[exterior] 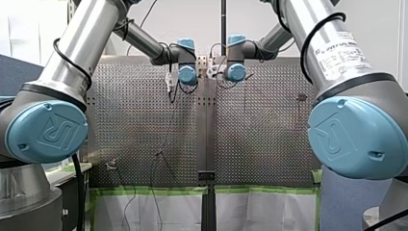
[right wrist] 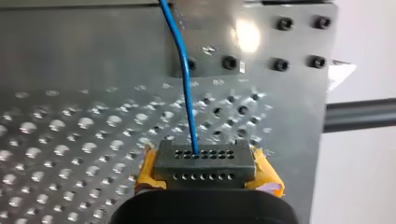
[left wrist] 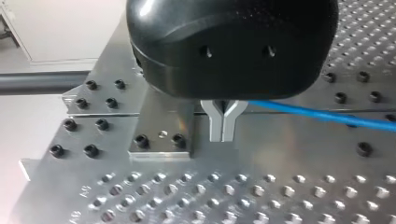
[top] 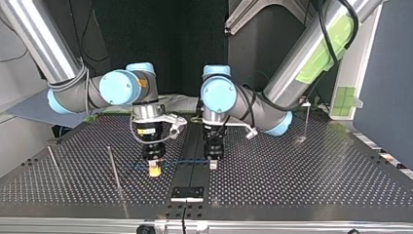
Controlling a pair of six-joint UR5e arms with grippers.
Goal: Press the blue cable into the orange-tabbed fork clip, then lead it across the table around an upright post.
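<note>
- Our right gripper (top: 155, 169), yellow at the tips, points down at the table (top: 302, 170), left of the middle seam.
- Our left gripper (top: 213, 164) points down just right of the seam.
- A blue cable (top: 185, 160) runs between them.
- We see a thin post (top: 115, 168) further left.

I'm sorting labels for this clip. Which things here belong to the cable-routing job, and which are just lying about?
Job:
blue cable
left pincer and right pincer, both gripping it
upright post

Lying about:
bolted metal plate
green tape along the table's edge
</note>
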